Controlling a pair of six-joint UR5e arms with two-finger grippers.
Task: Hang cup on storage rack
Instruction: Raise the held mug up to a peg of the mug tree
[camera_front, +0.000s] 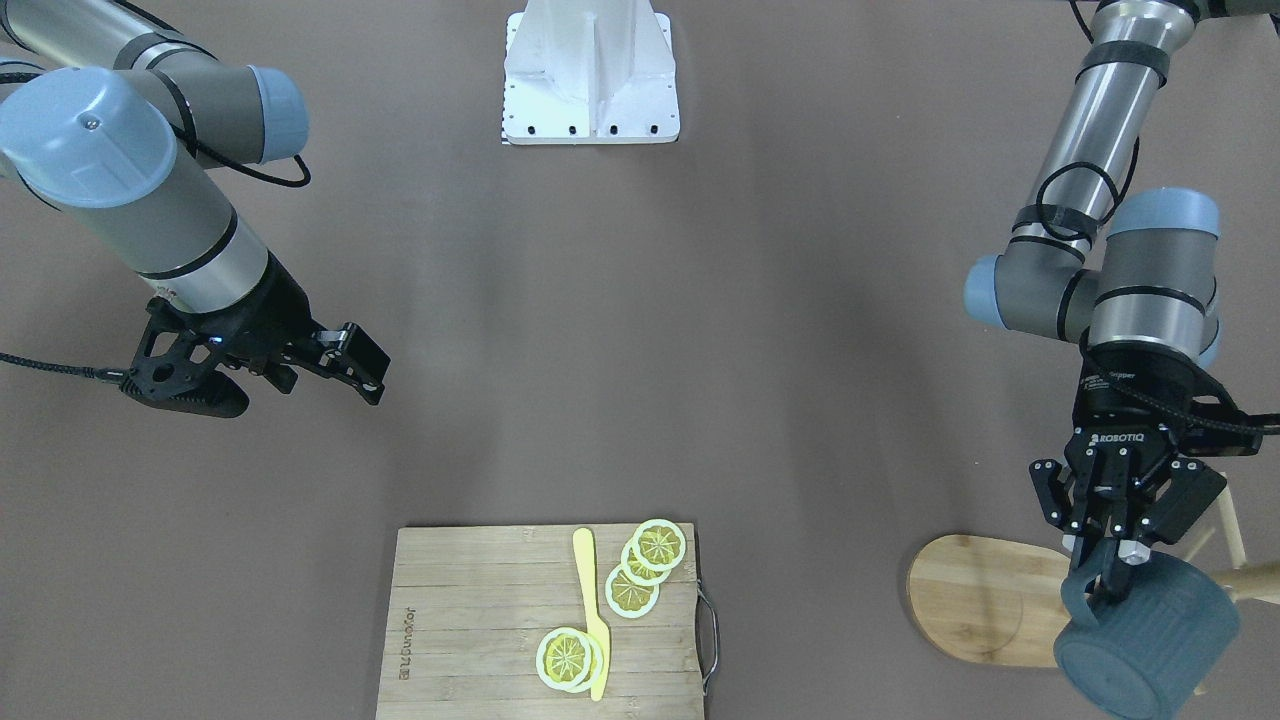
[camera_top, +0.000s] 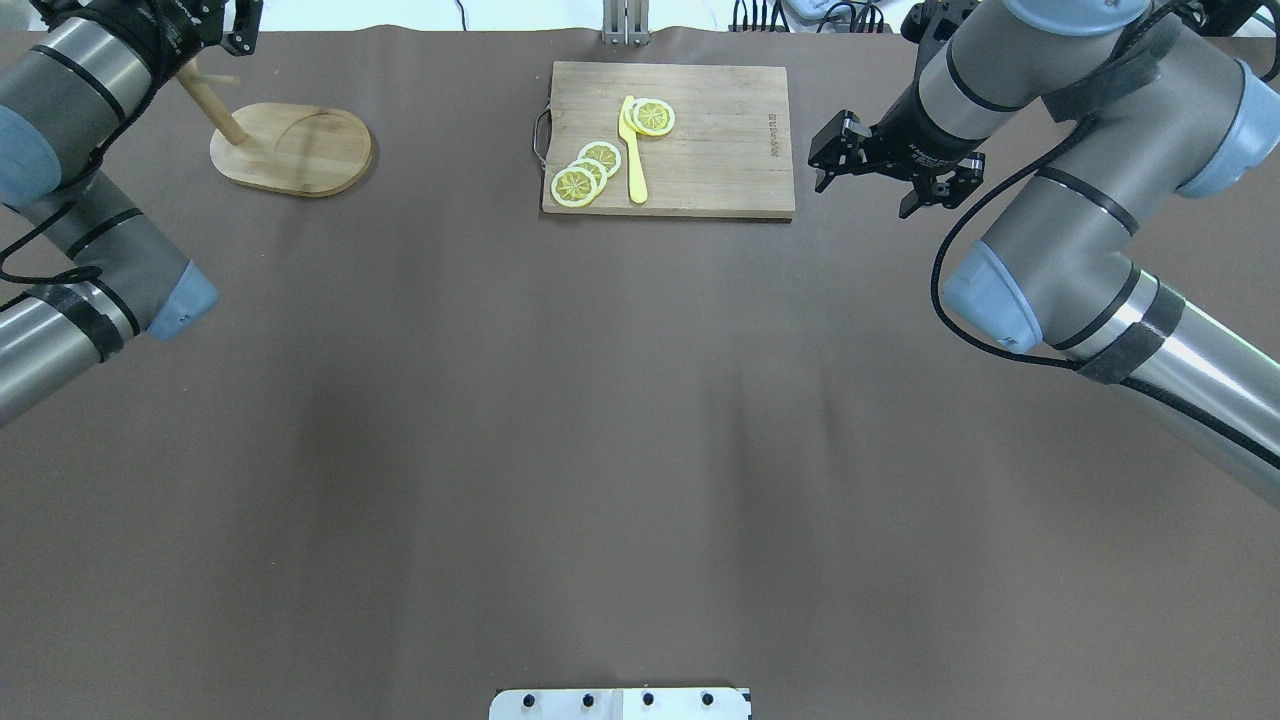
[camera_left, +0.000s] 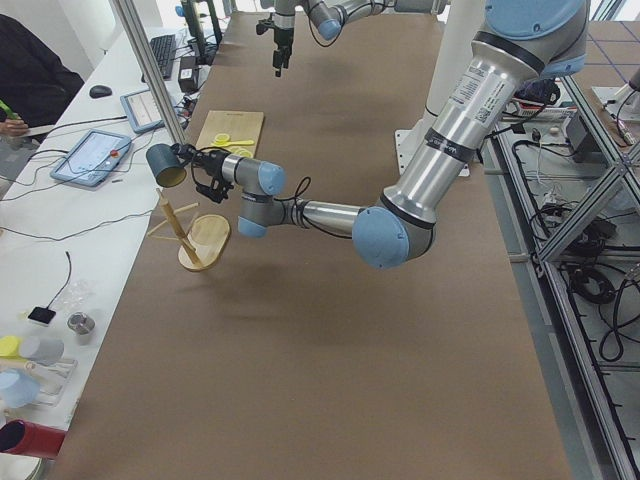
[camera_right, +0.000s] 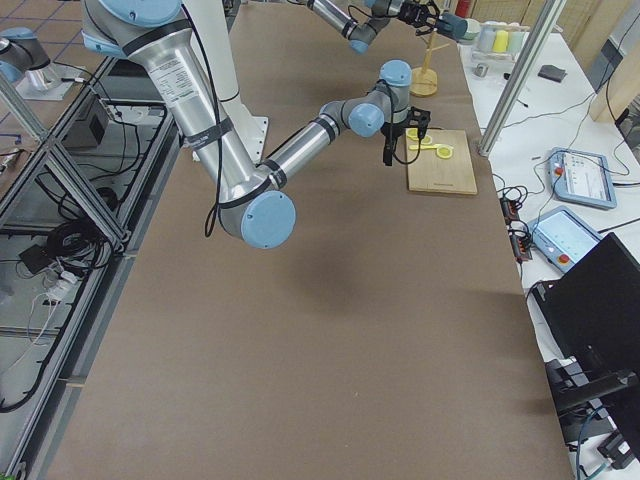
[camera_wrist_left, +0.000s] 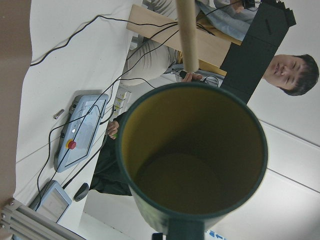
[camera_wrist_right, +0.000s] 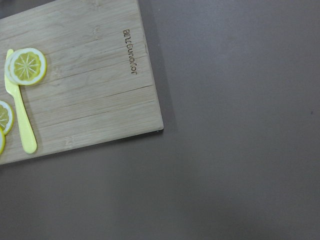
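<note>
- Cup (camera_front: 1150, 640), mouth toward the wrist camera, hangs above the storage rack (camera_front: 980, 600) at the far left corner of the desk (camera_front: 700, 350); overhead it is out of frame.
- Left gripper (camera_front: 1108, 578) pinches its handle.
- Right gripper (camera_front: 330, 365) spread, holding nothing.

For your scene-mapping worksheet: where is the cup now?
Front-facing view, lower right: the cup is held in the left hand, raised beside the pole of the storage rack.

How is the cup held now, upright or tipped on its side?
Tipped on its side. In the left side view the cup turns its yellowish mouth sideways, not up; the left gripper grips it.
</note>
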